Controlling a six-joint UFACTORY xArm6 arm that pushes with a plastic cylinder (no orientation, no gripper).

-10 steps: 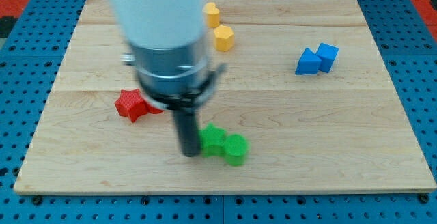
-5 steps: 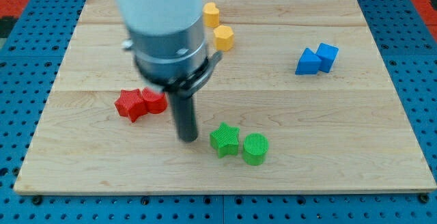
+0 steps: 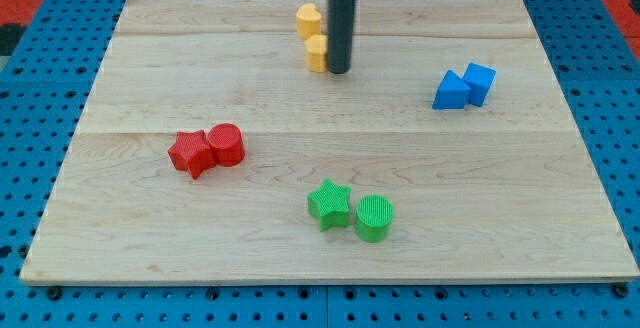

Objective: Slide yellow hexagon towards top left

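Yellow hexagon (image 3: 317,54) sits near the table's (image 3: 500,228) top edge, a little left of centre, partly hidden behind my tool, with a second yellow block (image 3: 308,19) just above it, touching or nearly so. My tool is a bare rod with nothing to open or close; my tip (image 3: 339,71) rests on the table against the hexagon's right side.

The risk, as I judge it: a push from here drives the hexagon mostly left, not up-left, and the yellow block above may get dragged along or block it. A glancing contact could also let the hexagon spin off my tip.

The hexagon looks small and flat-topped, orange-yellow, and only its left half shows; its edges are hard to make out.
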